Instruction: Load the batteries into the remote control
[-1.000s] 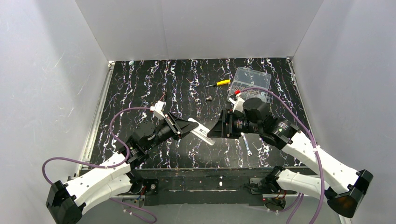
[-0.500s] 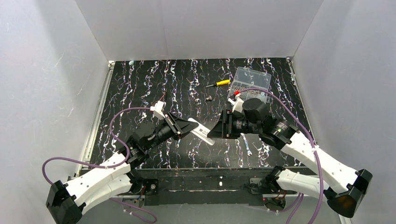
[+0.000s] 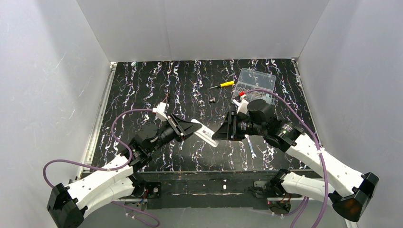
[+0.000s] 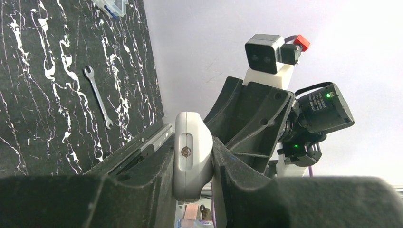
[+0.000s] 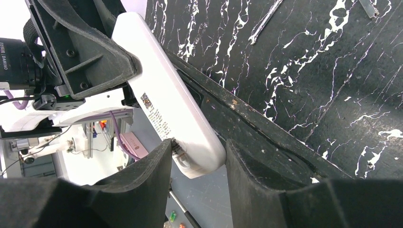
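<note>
Remote held in the air between both grippers

The remote (image 3: 205, 134) is clamped at one end by the closed left gripper (image 3: 194, 127) and is kept raised above the table (image 3: 142, 85), its labelled side turned to the right wrist camera. Its free end is flanked by the fingers (image 5: 142, 185) of the right gripper (image 3: 217, 134); whether they are pressed against it cannot be told.
</note>
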### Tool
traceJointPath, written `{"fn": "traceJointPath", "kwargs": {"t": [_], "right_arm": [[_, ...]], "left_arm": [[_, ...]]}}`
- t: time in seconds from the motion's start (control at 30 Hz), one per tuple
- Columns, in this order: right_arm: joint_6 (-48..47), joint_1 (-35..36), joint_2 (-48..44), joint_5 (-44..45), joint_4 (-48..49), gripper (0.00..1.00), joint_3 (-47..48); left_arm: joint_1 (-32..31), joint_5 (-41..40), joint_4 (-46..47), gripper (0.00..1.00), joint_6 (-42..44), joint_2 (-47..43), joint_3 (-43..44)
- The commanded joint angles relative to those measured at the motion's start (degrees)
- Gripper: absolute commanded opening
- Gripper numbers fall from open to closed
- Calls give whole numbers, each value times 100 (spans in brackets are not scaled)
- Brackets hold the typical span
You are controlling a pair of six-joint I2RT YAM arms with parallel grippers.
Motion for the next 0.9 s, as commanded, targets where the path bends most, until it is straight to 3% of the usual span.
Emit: {"fn": "traceJointPath", "kwargs": {"t": [0.0,0.13,0.3,0.33,0.43,0.5,0.6,0.87], "right_arm": [[-44,34,65,-127,313,32,-26],[-42,28,100,-127,314,22,0],[-51,28,70,-60,279,19,37],[-58,31,49,-37,278,24,44],[-55,28,-71,75,283,52,47],[-50,29,-158,136,300,63,60],[-71,20,-287,231,305,70,94],[503,-15,-806,531,767,78,-210]], "left_arm": [[-21,38,667,0,-50,9,107],[-25,47,703,0,-46,15,108],[-17,14,710,0,-38,-8,67],[-18,10,719,0,-37,-16,65],[-23,9,703,0,-29,-21,55],[-17,1,707,0,-28,-17,47],[-21,0,719,0,-28,-17,30],[-18,-347,1251,0,42,58,-73]]}}
